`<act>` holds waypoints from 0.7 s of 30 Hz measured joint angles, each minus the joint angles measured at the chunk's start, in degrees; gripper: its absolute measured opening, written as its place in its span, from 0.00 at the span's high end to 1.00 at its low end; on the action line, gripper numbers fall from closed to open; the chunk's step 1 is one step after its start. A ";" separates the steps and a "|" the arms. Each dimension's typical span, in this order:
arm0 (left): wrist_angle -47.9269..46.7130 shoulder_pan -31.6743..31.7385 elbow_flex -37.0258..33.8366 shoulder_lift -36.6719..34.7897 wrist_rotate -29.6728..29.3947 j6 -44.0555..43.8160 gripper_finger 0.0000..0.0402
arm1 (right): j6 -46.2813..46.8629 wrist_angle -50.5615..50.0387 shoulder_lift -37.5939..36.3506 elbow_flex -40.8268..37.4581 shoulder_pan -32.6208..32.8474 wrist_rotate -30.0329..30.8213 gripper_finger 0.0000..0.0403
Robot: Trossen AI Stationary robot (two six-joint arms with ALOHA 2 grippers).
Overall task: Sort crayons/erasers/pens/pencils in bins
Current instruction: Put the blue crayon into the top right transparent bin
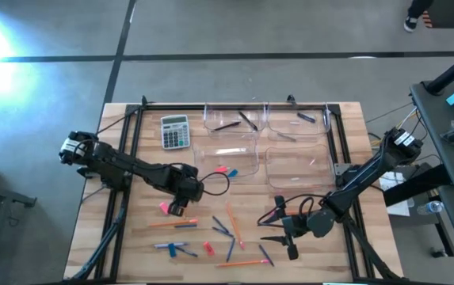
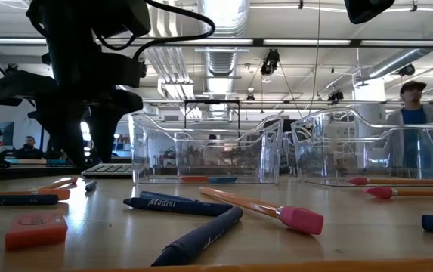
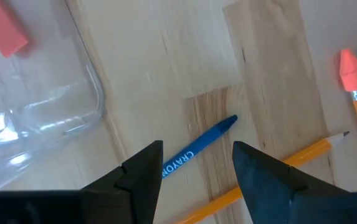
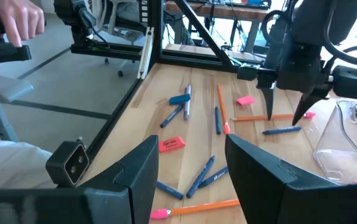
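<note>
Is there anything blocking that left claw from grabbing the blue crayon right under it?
Nothing visible does. The left end effector is open above the blue crayon, with only bare table between. An orange pencil lies close beside the crayon, though.

Grey calculator (image 1: 175,131) lies flat on the wooden table (image 1: 131,237), near the far left corner, well apart from the scattered sticks. In the low view it's a thin keyed slab (image 2: 109,170) at the table's far side. Black metal frame (image 1: 135,131) runs along the table's left, far and right edges. Floor (image 1: 211,32) is grey concrete with dark seam lines. A bench with cables and gear (image 1: 448,134) sits just beside the table on the right. Low view: ceiling ducts and strip lights (image 2: 224,57), one person in a blue top (image 2: 412,113) standing far right, another person (image 2: 29,145) far left.
</note>
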 joint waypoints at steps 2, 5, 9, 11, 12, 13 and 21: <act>-0.01 0.04 -0.12 0.00 0.04 0.00 0.55 | 0.01 -0.03 0.00 0.00 0.00 -0.01 0.56; 0.03 0.07 -0.32 0.00 0.06 0.00 0.55 | 0.00 -0.02 0.00 0.00 -0.01 0.00 0.56; 0.27 0.15 -0.84 0.00 0.09 -0.01 0.55 | 0.03 -0.02 0.00 0.00 0.00 -0.01 0.56; 0.18 0.39 -0.86 0.00 0.10 -0.08 0.55 | 0.03 -0.02 0.00 0.00 -0.02 -0.02 0.56; 0.22 0.44 -0.86 0.00 0.10 -0.07 0.55 | 0.05 -0.01 0.00 0.00 0.00 0.00 0.56; 0.22 0.44 -0.86 0.00 0.08 -0.04 0.55 | 0.07 0.00 0.00 0.00 0.00 0.00 0.56; 0.14 1.39 -1.14 1.02 0.10 1.15 0.55 | 0.04 0.00 0.00 -0.02 -0.01 -0.01 0.56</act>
